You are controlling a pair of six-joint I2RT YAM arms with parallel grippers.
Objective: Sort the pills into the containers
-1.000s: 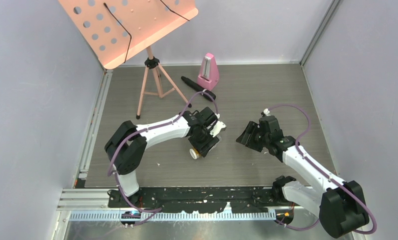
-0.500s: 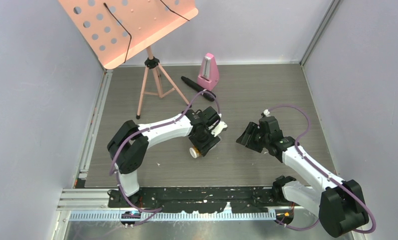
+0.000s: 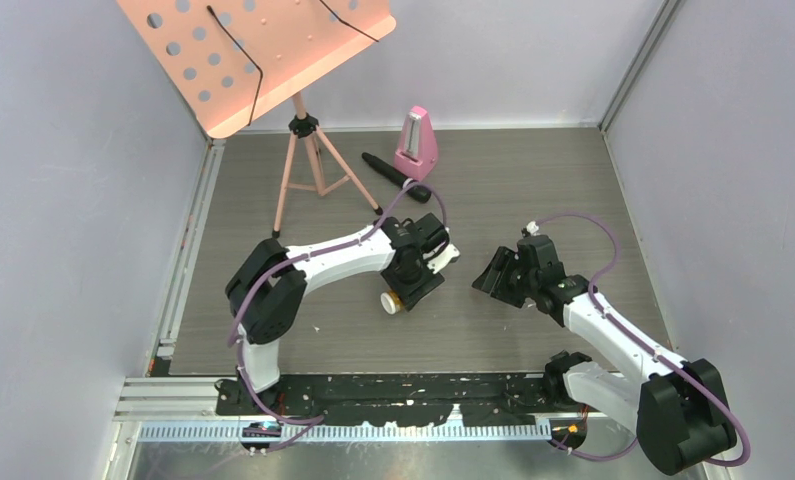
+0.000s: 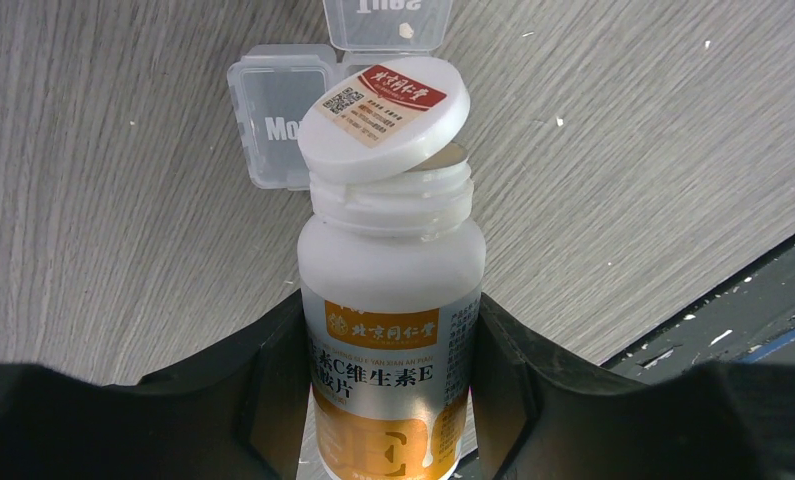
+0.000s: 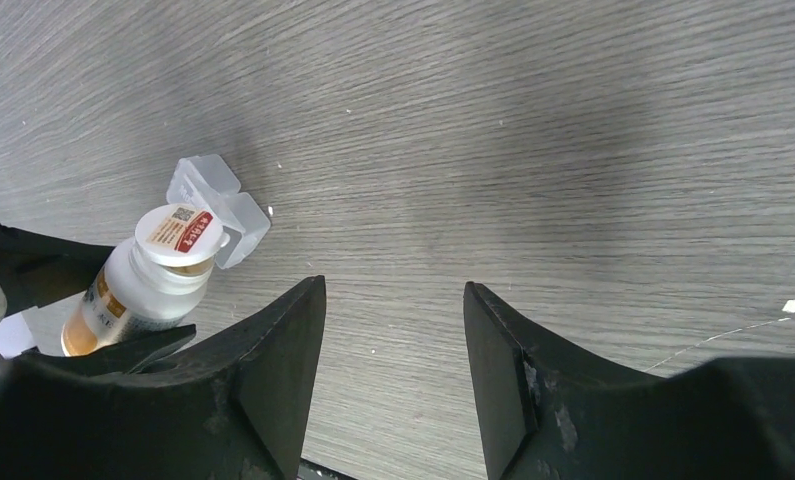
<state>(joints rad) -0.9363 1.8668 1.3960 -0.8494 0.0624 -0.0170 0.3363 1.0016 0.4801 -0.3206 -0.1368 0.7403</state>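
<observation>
Since the left arm had been swung a touch further out over the grey wood-grain tabletop in the last second, the white orange-labelled plastic bottle was brought just beside the small clear two-compartment pill box. It was kept clenched in the left end effector, round white cap tipped askew. No pills could be made out, so pouring was probably next. The right end effector was held released, empty, nearby.

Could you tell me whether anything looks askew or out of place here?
Yes: the bottle in the left gripper has its cap tilted, lifted off one side of the neck, by the pill box.
</observation>
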